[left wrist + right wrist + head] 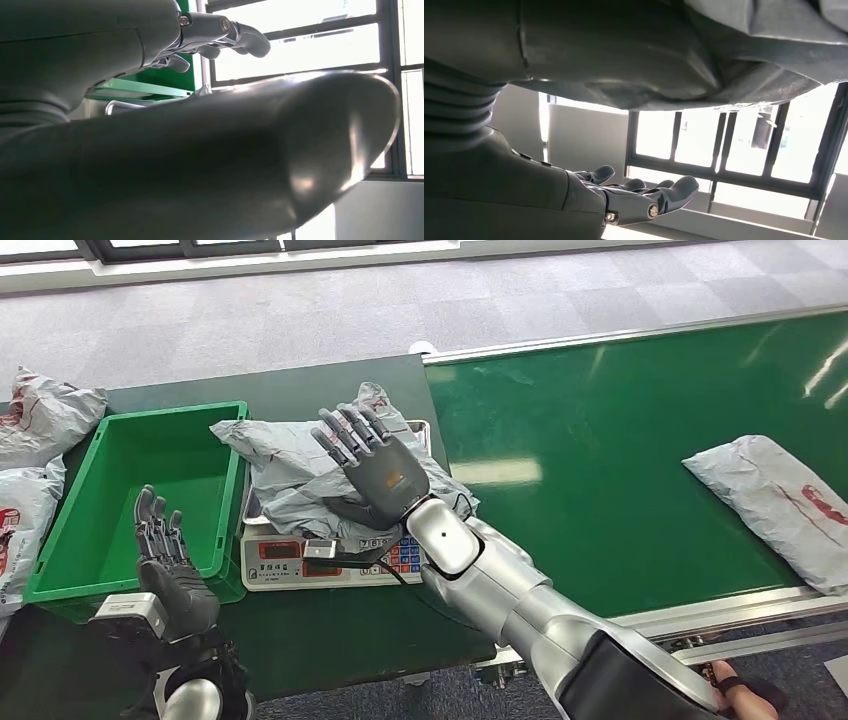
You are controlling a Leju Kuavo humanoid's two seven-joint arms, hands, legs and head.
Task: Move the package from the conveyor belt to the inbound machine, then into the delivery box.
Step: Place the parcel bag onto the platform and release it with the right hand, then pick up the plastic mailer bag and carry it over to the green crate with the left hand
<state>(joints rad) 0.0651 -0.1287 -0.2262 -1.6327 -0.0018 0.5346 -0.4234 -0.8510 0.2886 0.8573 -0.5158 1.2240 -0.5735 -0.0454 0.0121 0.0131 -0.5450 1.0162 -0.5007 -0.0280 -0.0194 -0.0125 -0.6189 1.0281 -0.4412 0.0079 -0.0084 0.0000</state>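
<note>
Grey package (300, 465) sits on the weighing scale (300, 560), so the inbound step looks done. My right hand (375, 468) hovers over it, fingers spread, holding nothing. Left hand (170, 560) open. Green delivery box (60, 540) move remains.

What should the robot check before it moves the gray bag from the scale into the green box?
1. Package on the scale: ok. The gray package lies on the scale.
2. Right hand grip: not ok. The right hand is over the package with fingers spread, holding nothing.
3. Left hand out of the way: cannot tell. The left hand holds nothing and hovers at the near edge of the green box.
4. Room in the box: ok. Its floor looks bare.
5. Scale reading: cannot tell. The display is too small to read.
6. Next package waiting: ok. Another package lies on the conveyor belt.
</note>
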